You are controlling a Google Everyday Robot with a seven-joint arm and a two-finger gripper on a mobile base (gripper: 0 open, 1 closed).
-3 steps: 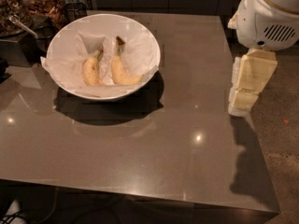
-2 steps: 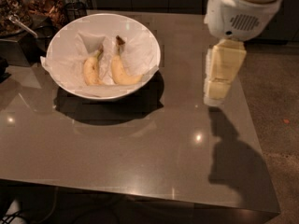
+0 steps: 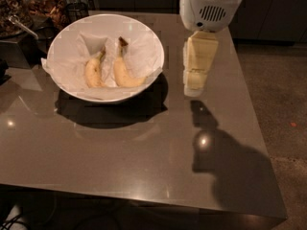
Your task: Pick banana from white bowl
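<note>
A large white bowl (image 3: 72, 32) lined with crumpled white paper stands at the back left of the brown table. Two bananas lie in it. The banana (image 3: 123, 71), longer, curved, with a dark brown stem end, is on the right. A shorter, stubbier banana (image 3: 93, 71) with a pale stem lies to its left. My gripper (image 3: 194, 87) hangs from the white arm above the table, to the right of the bowl and outside its rim, pointing down.
The brown table (image 3: 144, 152) has its right edge near the arm and its front edge at the bottom. Dark containers with brownish contents (image 3: 43, 6) stand at the back left behind the bowl. Grey floor (image 3: 278, 104) lies to the right.
The arm and gripper have moved left across the table, from near the right edge to just right of the bowl. The bananas and bowl have not moved.
</note>
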